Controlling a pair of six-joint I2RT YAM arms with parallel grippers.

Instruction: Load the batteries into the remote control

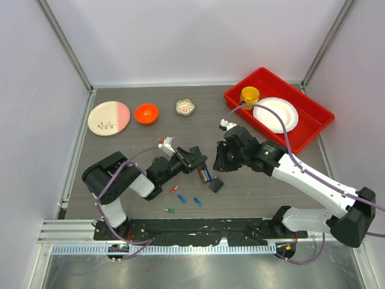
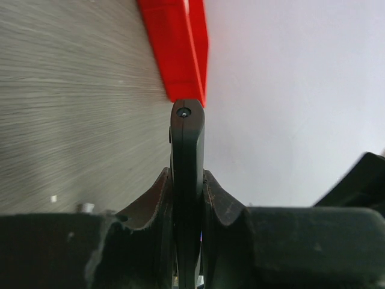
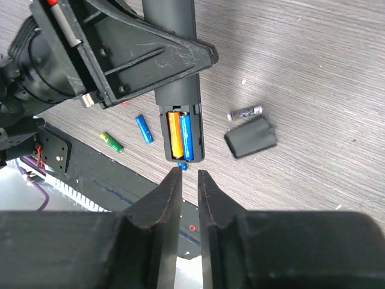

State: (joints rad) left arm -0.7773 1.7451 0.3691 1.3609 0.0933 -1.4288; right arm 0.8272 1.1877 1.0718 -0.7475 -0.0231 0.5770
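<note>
L gripper clamps the remote control edge-on, mid frame in top view. The recess at its lower end holds an orange battery & a blue battery. R gripper sits just right of that end, jaws narrow, nothing between. Loose batteries & black cover lie on table, lower centre

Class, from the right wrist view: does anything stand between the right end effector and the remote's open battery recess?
Nothing visible does. The right end effector directly faces the recess end of the slim black plastic remote control; the small flat black cover lies aside.
</note>
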